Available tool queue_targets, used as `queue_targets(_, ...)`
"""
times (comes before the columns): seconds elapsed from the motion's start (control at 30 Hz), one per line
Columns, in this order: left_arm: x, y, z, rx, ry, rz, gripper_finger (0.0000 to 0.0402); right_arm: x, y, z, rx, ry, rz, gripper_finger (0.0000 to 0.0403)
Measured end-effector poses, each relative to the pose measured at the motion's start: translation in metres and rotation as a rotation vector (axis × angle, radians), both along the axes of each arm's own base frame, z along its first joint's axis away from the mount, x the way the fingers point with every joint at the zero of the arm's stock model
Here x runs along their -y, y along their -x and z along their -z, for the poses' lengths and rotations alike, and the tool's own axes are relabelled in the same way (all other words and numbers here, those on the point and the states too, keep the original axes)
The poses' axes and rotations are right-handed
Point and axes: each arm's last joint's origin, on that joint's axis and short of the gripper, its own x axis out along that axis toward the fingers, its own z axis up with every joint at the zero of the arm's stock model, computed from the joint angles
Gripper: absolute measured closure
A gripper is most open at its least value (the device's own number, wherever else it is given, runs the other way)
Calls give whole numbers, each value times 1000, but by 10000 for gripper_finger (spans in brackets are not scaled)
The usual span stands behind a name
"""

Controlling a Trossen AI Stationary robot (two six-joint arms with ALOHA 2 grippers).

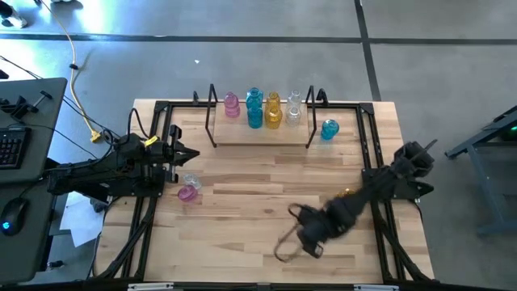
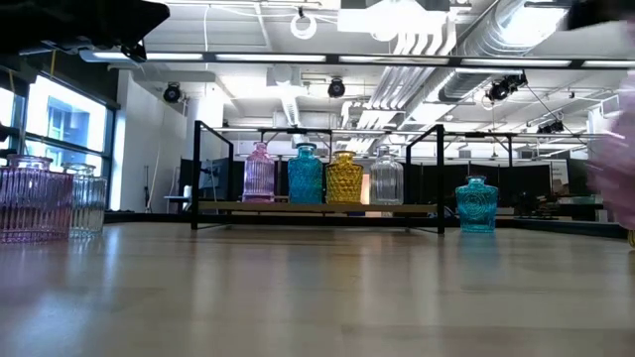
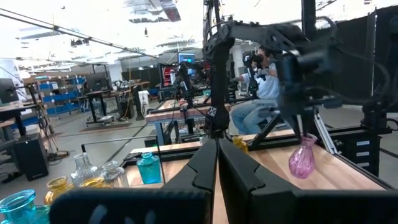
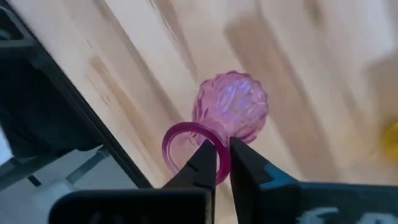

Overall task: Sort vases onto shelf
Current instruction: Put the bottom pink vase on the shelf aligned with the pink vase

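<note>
1. The right hand point(image 4: 222, 163) is closed on the rim of a pink vase point(image 4: 231, 112), its fingertips pinching the ring of the mouth; the vase hangs above the front right part of the worktop point(image 1: 242, 202).
2. The left hand point(image 1: 190, 153) is closed and holds nothing, at the worktop's left side.
3. Just beside it on the worktop stand a second pink vase point(image 1: 187, 193) and a clear vase point(image 1: 191, 180), touching or nearly so.
4. The black shelf point(image 1: 214, 121) stands at the back, carrying pink, blue, yellow and clear vases in a row.
5. One blue vase point(image 1: 329, 129) stands on the worktop just right of the shelf.
</note>
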Motion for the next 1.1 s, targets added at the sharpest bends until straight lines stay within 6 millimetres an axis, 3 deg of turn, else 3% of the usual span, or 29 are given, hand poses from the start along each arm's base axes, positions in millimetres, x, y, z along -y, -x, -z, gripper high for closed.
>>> queue_targets(0.27, 0, 0, 0, 0, -1, 0, 394, 81, -57, -52, 253, 117, -199, 399)
queue_targets(0.47, 0, 0, 0, -1, -3, -1, 394, 141, -101, -60, 305, 175, -293, 400)
queue_targets(0.67, 0, 0, 0, -3, -3, -1, 394, 191, -140, -45, 314, 122, -287, 400)
queue_targets(0.83, 0, 0, 0, -5, -1, 0, 394, 225, -158, -23, 288, 93, -203, 400)
queue_targets(1.1, 0, 0, 0, -5, 2, 0, 394, 252, -169, 6, 254, -7, -146, 400)
